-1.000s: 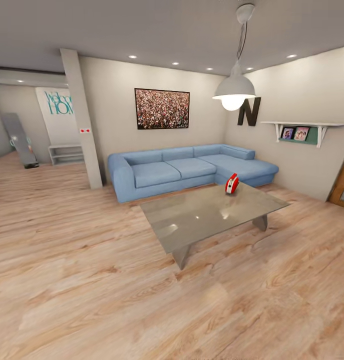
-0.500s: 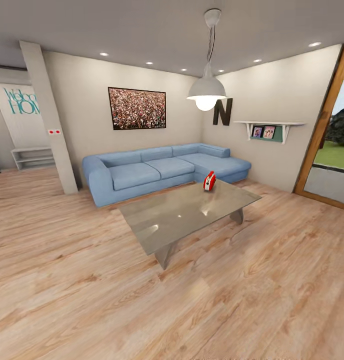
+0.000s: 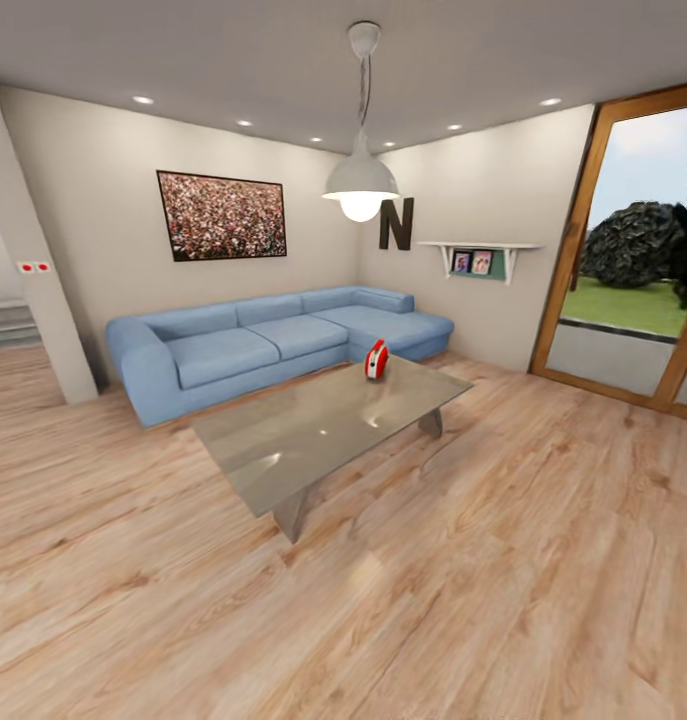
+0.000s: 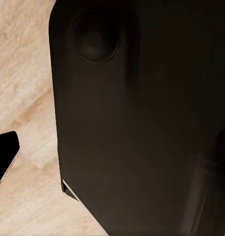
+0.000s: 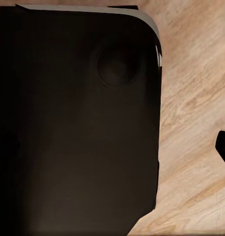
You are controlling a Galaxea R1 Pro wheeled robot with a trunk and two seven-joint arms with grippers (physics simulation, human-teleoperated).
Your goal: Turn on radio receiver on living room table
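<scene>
While the red radio receiver (image 3: 376, 360) is sitting on the table (image 3: 283, 440) by the blue sofa (image 3: 233, 350), I cannot tell how open either claw is

This is the living room of a home. A large blue L-shaped sofa (image 3: 273, 345) sits against pale walls under a framed picture (image 3: 221, 215) of a crowd. A low table (image 3: 328, 425) with a glossy grey-brown top stands on the light wood plank floor (image 3: 463, 590), beneath a white hanging lamp (image 3: 361, 185). A wall shelf (image 3: 478, 250) holds 2 small framed photos beside a big letter N (image 3: 396, 223). A wood-framed glass door (image 3: 633, 260) looks onto grass and bushes.
</scene>
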